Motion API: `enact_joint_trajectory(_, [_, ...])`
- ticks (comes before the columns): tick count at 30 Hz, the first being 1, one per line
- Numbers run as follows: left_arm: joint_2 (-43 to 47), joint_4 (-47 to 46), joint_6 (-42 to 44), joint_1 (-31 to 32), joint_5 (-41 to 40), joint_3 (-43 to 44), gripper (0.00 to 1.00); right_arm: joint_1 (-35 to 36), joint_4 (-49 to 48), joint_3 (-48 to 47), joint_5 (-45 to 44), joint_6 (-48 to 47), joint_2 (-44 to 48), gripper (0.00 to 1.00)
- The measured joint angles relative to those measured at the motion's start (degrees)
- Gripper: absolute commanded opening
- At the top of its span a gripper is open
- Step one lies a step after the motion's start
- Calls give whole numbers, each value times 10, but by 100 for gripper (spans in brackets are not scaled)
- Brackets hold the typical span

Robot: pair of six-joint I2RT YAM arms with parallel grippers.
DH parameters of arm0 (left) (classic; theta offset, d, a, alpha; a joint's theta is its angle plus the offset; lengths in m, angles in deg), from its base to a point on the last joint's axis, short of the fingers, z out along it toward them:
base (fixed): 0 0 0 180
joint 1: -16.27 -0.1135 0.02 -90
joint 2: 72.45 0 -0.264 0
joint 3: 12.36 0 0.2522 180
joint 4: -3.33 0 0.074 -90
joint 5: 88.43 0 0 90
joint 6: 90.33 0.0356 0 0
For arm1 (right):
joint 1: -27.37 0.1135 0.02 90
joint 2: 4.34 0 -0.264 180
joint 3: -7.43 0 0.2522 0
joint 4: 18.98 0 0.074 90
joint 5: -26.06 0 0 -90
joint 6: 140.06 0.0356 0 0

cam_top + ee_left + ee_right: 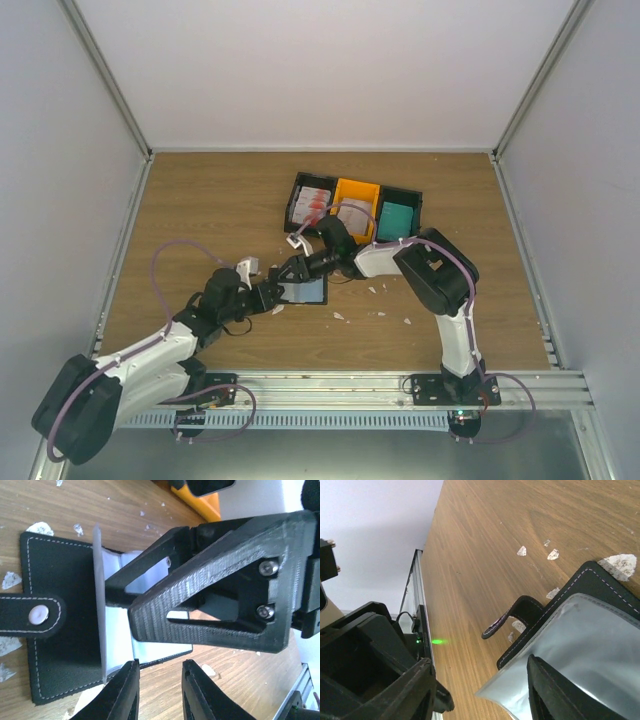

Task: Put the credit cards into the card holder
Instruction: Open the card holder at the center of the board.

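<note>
The card holder [305, 291] lies open on the table, black outside [60, 620] and bluish-grey inside, its snap strap [512, 620] curling up. A pale grey translucent leaf [98, 605] stands up from its middle; whether this is a card or the holder's own flap I cannot tell. My left gripper [160, 690] is open at the holder's near edge, with bare wood between its fingers. My right gripper [477, 690] is open above the holder, one finger [560, 690] over the pale leaf [590, 640]. Credit cards fill the trays behind: red-and-white [311, 203], whitish-grey [353, 213], teal [398, 216].
Three trays stand side by side at the back: black [300, 185], orange [357, 187], black [403, 192]. Small white scraps [372, 291] lie scattered on the wood round the holder. A metal rail [350, 385] runs along the near edge, and grey walls enclose the table.
</note>
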Motion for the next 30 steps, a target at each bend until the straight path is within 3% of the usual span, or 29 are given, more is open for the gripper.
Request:
enact_joint_trajectory(3, [-7,-12,-3,0,3,-1,16,0,4,0,0,3,0,48])
enact_joint_trajectory(10, [-110,-37,-7,0,15,3,14,-5,13,-1,-5,15,-7,48])
enact_joint_trajectory(18, [-146,-27,-25,0,-31,15,15,-16,68,-7,-50,5,-7,52])
enact_joint_trajectory(30, [-197,-5,-29,0,-41,66,19,-21,198,5,-173,-90,65,54])
